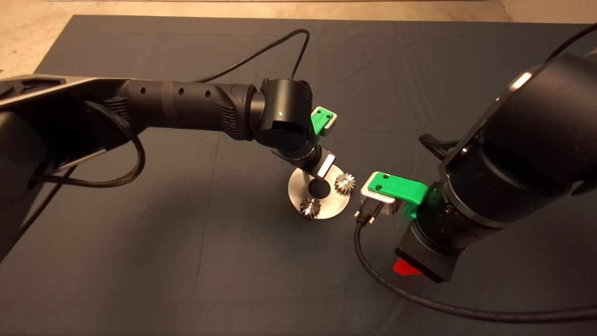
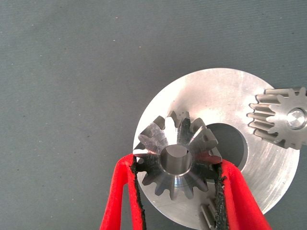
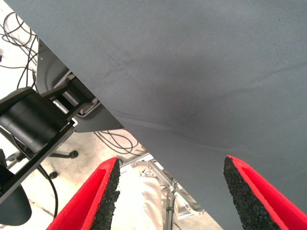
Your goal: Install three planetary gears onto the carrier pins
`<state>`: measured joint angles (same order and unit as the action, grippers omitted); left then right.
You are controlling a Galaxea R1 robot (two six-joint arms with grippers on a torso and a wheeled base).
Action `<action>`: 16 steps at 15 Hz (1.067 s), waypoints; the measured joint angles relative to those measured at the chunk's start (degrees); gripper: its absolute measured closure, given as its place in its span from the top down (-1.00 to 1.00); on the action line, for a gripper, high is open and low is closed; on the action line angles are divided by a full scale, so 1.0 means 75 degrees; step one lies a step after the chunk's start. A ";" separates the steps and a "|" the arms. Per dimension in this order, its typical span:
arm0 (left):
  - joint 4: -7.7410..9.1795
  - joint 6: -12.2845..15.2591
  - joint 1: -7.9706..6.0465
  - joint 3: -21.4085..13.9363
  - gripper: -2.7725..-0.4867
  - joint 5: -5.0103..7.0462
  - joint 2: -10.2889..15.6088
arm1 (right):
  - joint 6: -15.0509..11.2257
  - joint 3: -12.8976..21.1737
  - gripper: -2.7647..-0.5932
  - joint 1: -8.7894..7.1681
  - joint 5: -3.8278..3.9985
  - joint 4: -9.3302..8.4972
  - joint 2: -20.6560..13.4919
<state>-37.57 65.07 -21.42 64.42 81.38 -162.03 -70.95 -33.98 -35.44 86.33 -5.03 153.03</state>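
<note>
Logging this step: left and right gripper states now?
Left gripper: shut on third gear, over the disc.
Right gripper: open, empty, beside the disc.

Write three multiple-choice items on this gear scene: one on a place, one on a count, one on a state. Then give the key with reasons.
1. Where is the left hand?
A. over the disc
B. off the mat
C. beside the right arm's cable

2. How many gears sit on the disc apart from the one in the left hand?
A. none
B. one
C. two

3. How is the right hand?
A. shut on a gear
B. open and holding nothing
C. shut on the disc

Key: 1 A, its red fingers flank a gear above the disc. 2 C, the head view shows one gear and another on the disc. 3 B, its fingers stand wide apart with only mat and floor between them.
</note>
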 joint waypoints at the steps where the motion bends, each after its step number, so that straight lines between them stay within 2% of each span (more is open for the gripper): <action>1: 0.0000 0.0003 0.0000 0.0000 -0.95 -0.0001 -0.0003 | 0.0002 0.0000 -0.07 0.0000 0.0000 0.0000 0.0000; 4: -0.0021 0.0000 0.0000 0.0000 -0.95 -0.0002 0.0008 | 0.0000 0.0000 -0.07 0.0000 0.0000 0.0000 0.0000; 8: -0.0169 -0.0041 0.0000 0.0000 -0.95 0.0009 0.0070 | 0.0000 0.0000 -0.07 0.0000 -0.0005 0.0000 -0.0002; 14: -0.0169 -0.0052 0.0005 0.0007 -0.95 0.0006 0.0060 | 0.0000 0.0000 -0.07 0.0000 -0.0002 0.0000 -0.0003; 16: -0.0184 -0.0053 0.0095 0.0011 -0.95 -0.0001 0.0062 | 0.0000 0.0000 -0.07 0.0000 0.0000 -0.0002 -0.0001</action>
<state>-38.95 64.67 -20.71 64.50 81.37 -161.56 -70.95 -33.98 -35.44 86.33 -5.05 153.02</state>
